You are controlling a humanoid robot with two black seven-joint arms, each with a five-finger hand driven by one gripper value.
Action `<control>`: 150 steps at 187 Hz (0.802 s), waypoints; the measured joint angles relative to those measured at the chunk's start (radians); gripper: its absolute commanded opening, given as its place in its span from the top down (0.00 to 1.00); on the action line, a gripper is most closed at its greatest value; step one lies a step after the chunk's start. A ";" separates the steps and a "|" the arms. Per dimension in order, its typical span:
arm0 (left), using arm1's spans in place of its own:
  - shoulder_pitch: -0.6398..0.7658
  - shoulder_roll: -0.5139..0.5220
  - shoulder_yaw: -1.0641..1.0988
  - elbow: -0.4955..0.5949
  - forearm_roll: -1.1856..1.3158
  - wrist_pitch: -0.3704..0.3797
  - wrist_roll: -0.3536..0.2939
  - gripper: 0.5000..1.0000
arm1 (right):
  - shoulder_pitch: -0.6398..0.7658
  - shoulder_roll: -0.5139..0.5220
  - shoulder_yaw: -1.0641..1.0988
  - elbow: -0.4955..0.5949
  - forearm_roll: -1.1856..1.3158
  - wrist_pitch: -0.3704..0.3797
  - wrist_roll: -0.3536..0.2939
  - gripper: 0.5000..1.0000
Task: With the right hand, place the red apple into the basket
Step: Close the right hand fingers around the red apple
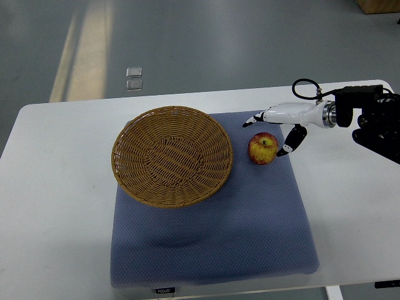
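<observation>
A red and yellow apple (263,149) lies on the blue mat (250,225), just right of the wicker basket (172,155). My right hand (267,132) comes in from the right edge and hovers over the apple's back and right side. Its fingers (252,120) are spread, one pointing left behind the apple and the thumb (292,142) hanging down at the apple's right. The fingers have not closed around the fruit. The basket is round, shallow and has nothing in it.
The mat lies on a white table (56,187) with rounded corners. The black forearm and cable (369,119) occupy the table's right side. Grey floor lies beyond the far edge, with two small pale tiles (134,78) on it.
</observation>
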 measured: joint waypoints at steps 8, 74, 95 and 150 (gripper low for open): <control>0.000 0.000 0.000 0.000 0.000 0.000 0.000 0.00 | -0.001 0.002 -0.015 -0.009 0.000 -0.017 0.000 0.16; 0.000 0.000 0.000 0.000 0.000 0.000 0.000 0.00 | -0.010 0.005 -0.041 -0.008 0.000 -0.040 0.005 0.18; 0.000 0.000 0.000 0.000 0.000 0.000 0.000 0.00 | -0.010 0.008 -0.041 -0.002 -0.001 -0.040 0.004 0.19; 0.000 0.000 0.000 0.000 0.000 0.000 0.000 0.00 | -0.010 0.034 -0.041 0.000 -0.012 -0.040 0.001 0.30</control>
